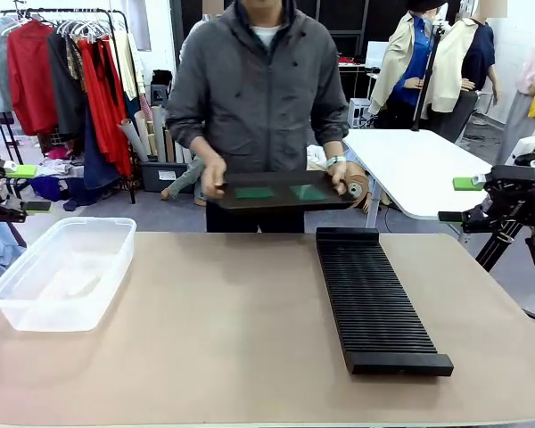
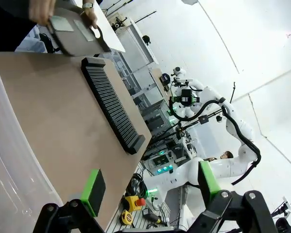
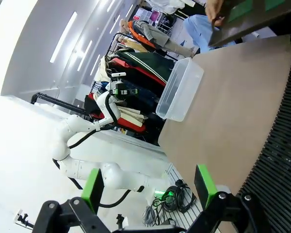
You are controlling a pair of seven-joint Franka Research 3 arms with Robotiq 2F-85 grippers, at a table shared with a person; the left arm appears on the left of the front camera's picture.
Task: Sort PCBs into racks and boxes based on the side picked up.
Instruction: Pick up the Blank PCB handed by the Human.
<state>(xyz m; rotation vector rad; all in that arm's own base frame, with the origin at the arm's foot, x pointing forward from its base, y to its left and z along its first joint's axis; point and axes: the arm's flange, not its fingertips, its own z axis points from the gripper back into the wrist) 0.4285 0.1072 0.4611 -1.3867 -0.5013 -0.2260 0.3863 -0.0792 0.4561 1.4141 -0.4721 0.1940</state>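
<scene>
1. The left gripper [image 2: 150, 187] hangs just off the table's [image 1: 205, 348] left edge. Its jaws are spread wide, green pads [image 2: 93, 191] well apart, nothing between them and nothing touched.
2. Over on the other side, the right gripper [image 3: 148, 187] does the same off the right edge. It is wide open, empty and clear of everything.
3. Two PCBs [image 1: 254, 193] lie flat, side by side, on a black tray [image 1: 276, 204]. The person [image 1: 259, 98] holds that tray level at the table's far edge, a hand [image 1: 212, 178] at each end.
4. The clear tub [image 1: 36, 303] sits on the table's left part, near the left gripper. The long black rack [image 1: 374, 303] runs from the far edge toward the robot, right of centre, well apart from the tub.
5. Now the hard parts. Which face of each board is up, I cannot tell, as glare washes them pale from the left wrist. A pale patch inside the tub could be reflection or contents. Both wrist views cut off part of the tub or rack.
6. The rack lies between the right gripper and the table's middle. Behind the person stand a clothes rail [image 1: 71, 18] and a white table [image 1: 419, 169].
</scene>
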